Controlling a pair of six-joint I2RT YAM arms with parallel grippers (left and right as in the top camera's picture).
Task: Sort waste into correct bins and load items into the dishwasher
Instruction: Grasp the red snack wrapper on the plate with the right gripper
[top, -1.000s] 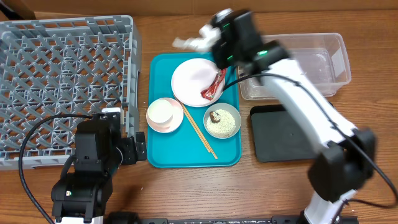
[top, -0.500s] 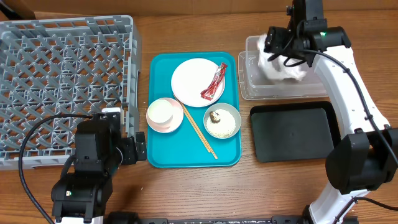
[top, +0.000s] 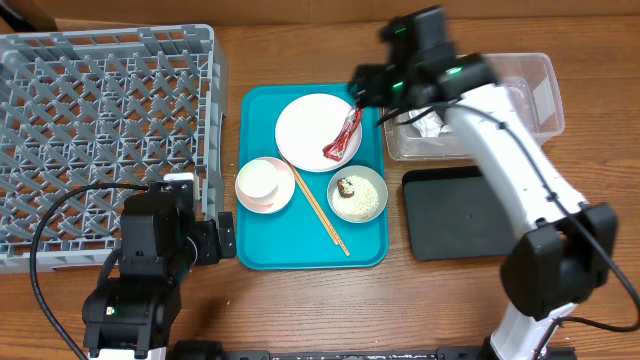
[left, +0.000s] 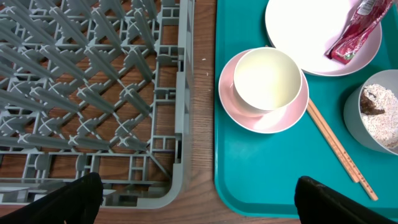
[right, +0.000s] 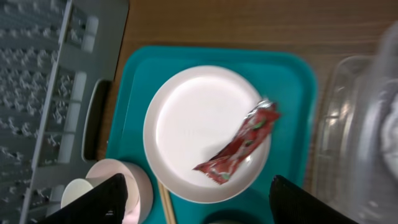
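Left fingers (left: 56, 199) apart, empty; right fingers (right: 93, 202) apart, empty, over teal tray (right: 292, 74); brown wooden table (top: 300, 310) beneath.

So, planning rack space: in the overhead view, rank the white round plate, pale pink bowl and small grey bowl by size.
Largest: white round plate; then pale pink bowl and small grey bowl, which look about alike.

Teal tray (top: 262, 250): plain, uniform colour.

On the teal tray:
- Plate (top: 305, 130): white.
- Wrapper (top: 343, 137): shiny red.
- Bowl (top: 285, 196): pale pink, with a white cup (top: 258, 180) in it.
- Second bowl (top: 381, 190): grey, with white rice (top: 366, 204) and a brown lump (top: 348, 186) in it.
- Chopsticks (top: 322, 215): light wood.

Left of the teal tray:
- Rack (top: 100, 130): grey, open lattice pattern.

Right of the teal tray:
- Tub (top: 535, 100): clear, with a white napkin (top: 430, 123) in it.
- Black tray (top: 460, 215): plain, uniform colour.

Table (top: 300, 300): brown wood grain.
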